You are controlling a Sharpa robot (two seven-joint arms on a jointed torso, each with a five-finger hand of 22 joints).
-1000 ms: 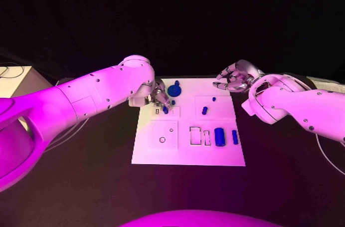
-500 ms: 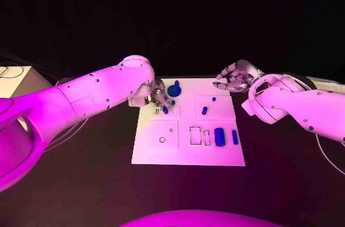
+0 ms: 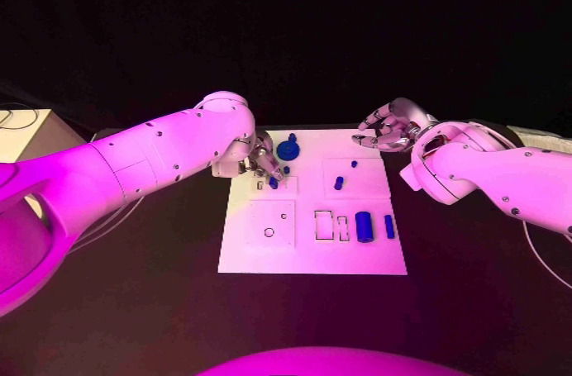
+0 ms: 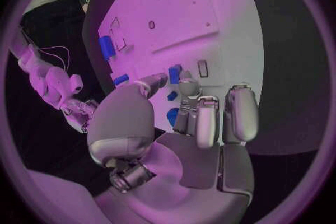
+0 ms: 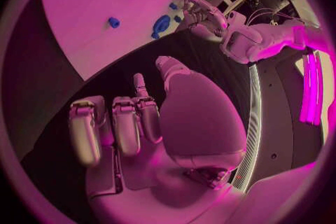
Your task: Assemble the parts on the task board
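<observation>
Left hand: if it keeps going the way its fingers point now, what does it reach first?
Probably the small blue part just ahead of the left hand fingertips, with the task board surface under it. Depth is unclear, so contact may already exist.

No text, label, brand, number or sign can be read anywhere in these views, neither on the task board [image 3: 312, 252], whose face carries only unlettered outlines, nor on the blue parts [image 3: 364, 226], the arms or the worktop [image 3: 143, 310].
</observation>
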